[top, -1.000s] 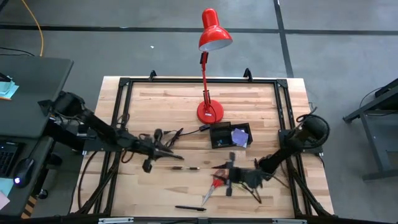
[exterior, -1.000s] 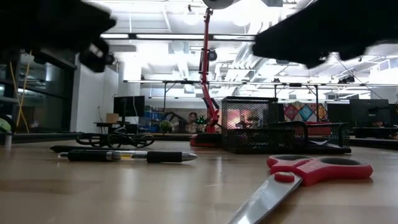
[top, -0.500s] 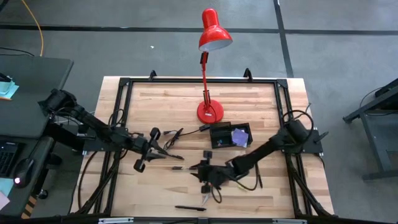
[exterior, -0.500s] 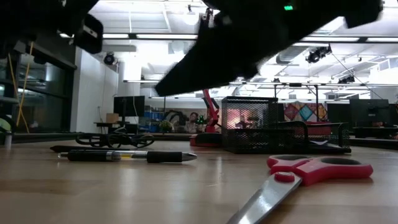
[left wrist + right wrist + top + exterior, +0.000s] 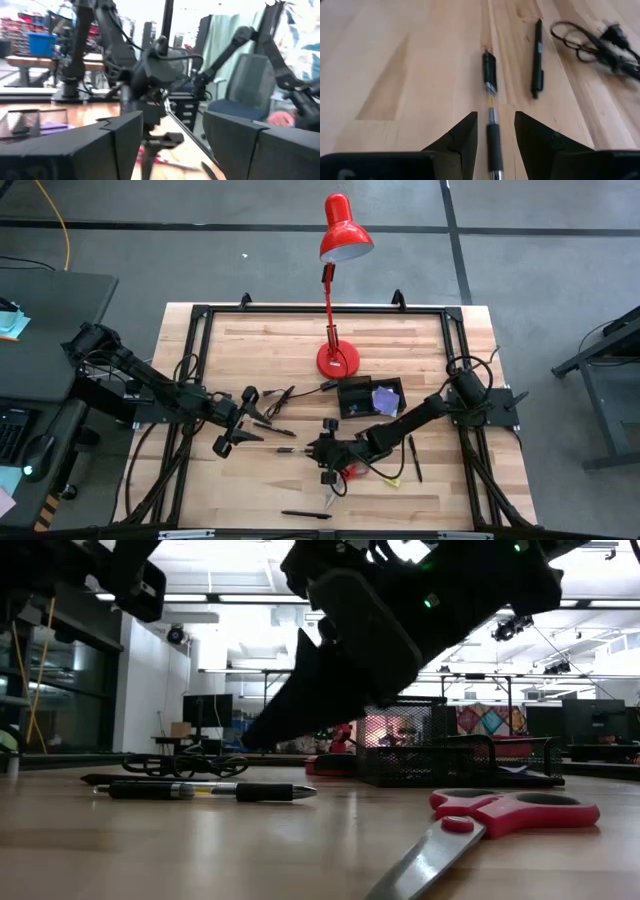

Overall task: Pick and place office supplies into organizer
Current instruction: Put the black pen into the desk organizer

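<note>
Banded pen (image 5: 490,95): lying between my right gripper's (image 5: 495,122) parted fingers, not yet gripped, well off the organizer (image 5: 370,398) toward the left arm
Change: I've swung off the scissors (image 5: 500,812) onto this pen, so I judge it goes next
Left gripper (image 5: 235,438): just sprung open, empty, farther from the organizer
Count: four pens, one scissors, one purple pad (image 5: 385,398) already inside the organizer

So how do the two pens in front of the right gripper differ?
The banded pen has a clear, yellowish middle; the black pen is dark throughout. The banded pen looks thicker, the black pen slimmer. The banded pen lines up with the right gripper's gap; the black pen lies aside, nearer the cable. Both lie flat on the table.
</note>
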Controlling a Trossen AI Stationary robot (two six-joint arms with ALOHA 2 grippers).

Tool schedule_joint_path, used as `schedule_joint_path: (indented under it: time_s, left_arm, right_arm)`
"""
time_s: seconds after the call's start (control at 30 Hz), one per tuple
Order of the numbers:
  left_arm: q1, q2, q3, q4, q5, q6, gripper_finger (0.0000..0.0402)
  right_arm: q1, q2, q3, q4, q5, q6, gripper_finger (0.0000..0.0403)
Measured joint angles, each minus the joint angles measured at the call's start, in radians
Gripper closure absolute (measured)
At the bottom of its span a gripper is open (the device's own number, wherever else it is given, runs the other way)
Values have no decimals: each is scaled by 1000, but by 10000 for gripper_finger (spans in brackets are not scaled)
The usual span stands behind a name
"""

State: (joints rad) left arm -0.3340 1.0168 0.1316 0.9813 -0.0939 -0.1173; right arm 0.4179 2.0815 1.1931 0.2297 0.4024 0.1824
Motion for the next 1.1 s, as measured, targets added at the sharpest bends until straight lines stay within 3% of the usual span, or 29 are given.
schedule_joint_path:
  time_s: [0.33, 0.77, 0.97, 1.1]
  left_arm:
    - [0, 0, 0, 3, 2, -22, 221]
    - [0, 0, 0, 3, 9, -20, 227]
    - [0, 0, 0, 3, 8, -19, 229]
    - [0, 0, 0, 3, 8, -19, 229]
  right_arm:
    - [-46, 0, 0, 62, -187, 5, 278]
    - [-64, 2, 0, 39, -159, 33, 198]
    - [-57, 6, 0, 41, -79, -18, 194]
    - [-58, 6, 0, 37, -117, -5, 202]
